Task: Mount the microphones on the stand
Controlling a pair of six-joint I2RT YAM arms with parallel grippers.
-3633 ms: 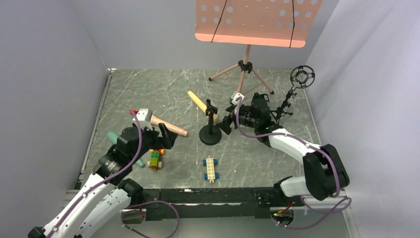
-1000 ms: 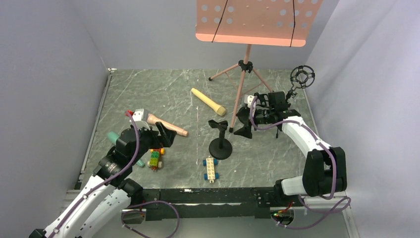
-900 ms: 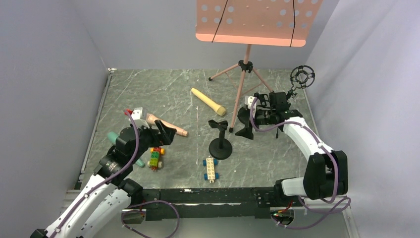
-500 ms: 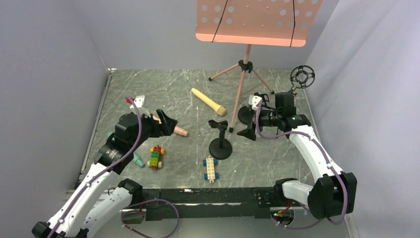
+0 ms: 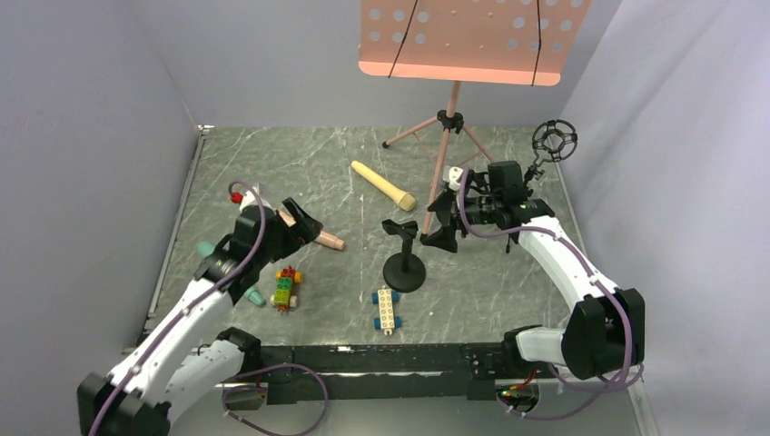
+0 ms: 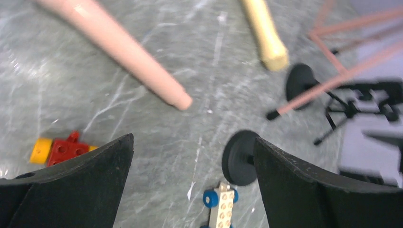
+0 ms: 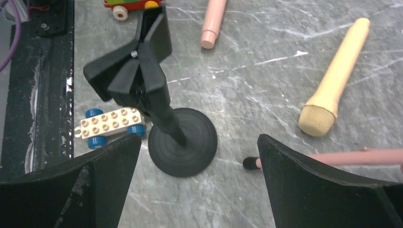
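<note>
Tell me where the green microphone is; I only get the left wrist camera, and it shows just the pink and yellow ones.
Observer: The green microphone lies partly hidden under the left arm, left of the brick car.
Operator: Is anything mounted yet?
Observer: No, the clip atop the black stand holds nothing.
Operator: And the other arm?
Observer: The right arm has its jaws open beside that clip, holding nothing.

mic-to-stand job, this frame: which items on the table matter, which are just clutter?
Job:
- pink microphone
- yellow microphone
- teal microphone, partly under the left arm
- black round-base clip stand

Lying about:
- colourful brick car
- white-and-blue brick car
- pink music stand
- ring-topped black stand, possibly another mic holder
</note>
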